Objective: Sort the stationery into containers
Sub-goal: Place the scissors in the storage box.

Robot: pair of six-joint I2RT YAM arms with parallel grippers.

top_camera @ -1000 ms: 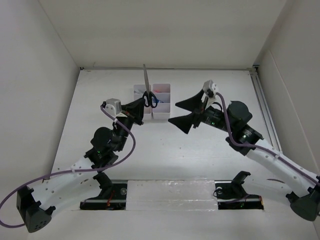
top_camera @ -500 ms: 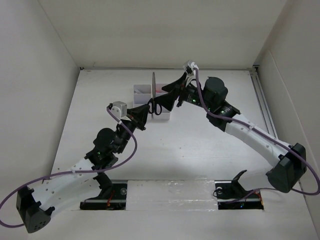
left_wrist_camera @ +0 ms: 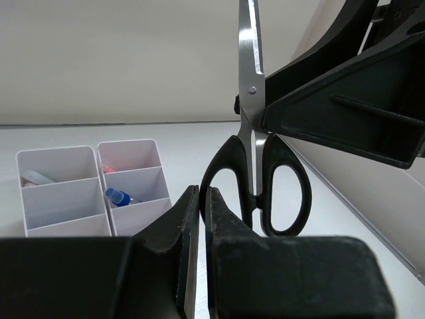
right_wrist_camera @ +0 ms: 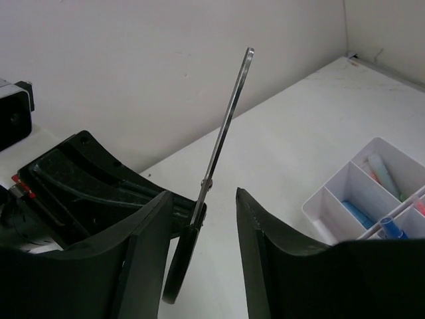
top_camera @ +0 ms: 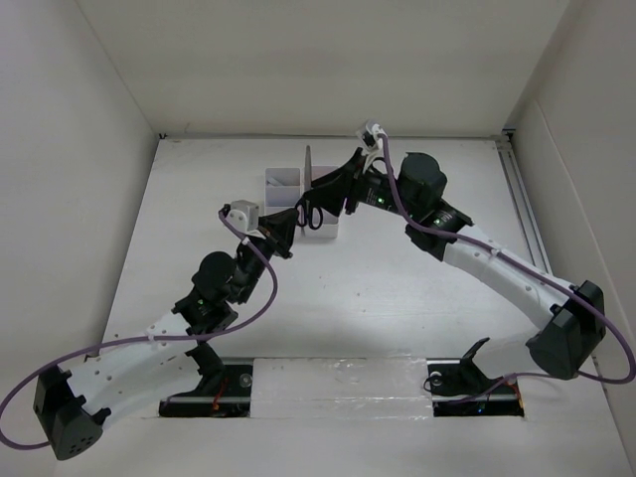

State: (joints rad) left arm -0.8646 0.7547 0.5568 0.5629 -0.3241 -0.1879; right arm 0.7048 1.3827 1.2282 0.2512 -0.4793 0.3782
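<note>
Black-handled scissors (top_camera: 308, 205) stand upright, blades up, in front of the white containers (top_camera: 281, 180). My left gripper (top_camera: 289, 223) is shut on one handle loop of the scissors (left_wrist_camera: 254, 153), its jaws (left_wrist_camera: 201, 190) pinched on the ring's lower left. My right gripper (top_camera: 330, 195) straddles the scissors (right_wrist_camera: 219, 143) just below the pivot. Its jaws (right_wrist_camera: 202, 193) are open. The scissors lie near the left finger (right_wrist_camera: 143, 232), and a clear gap separates them from the right finger (right_wrist_camera: 265, 232).
The containers (left_wrist_camera: 56, 151) hold a blue-capped bottle (left_wrist_camera: 118, 197) and a pink item. In the right wrist view a blue highlighter (right_wrist_camera: 358, 214) and pens (right_wrist_camera: 378, 169) lie in the compartments (right_wrist_camera: 332, 183). White walls enclose the table on three sides.
My right arm swung in from the right to the scissors and its jaws narrowed around them. My left gripper carried the scissors slightly to the right.
</note>
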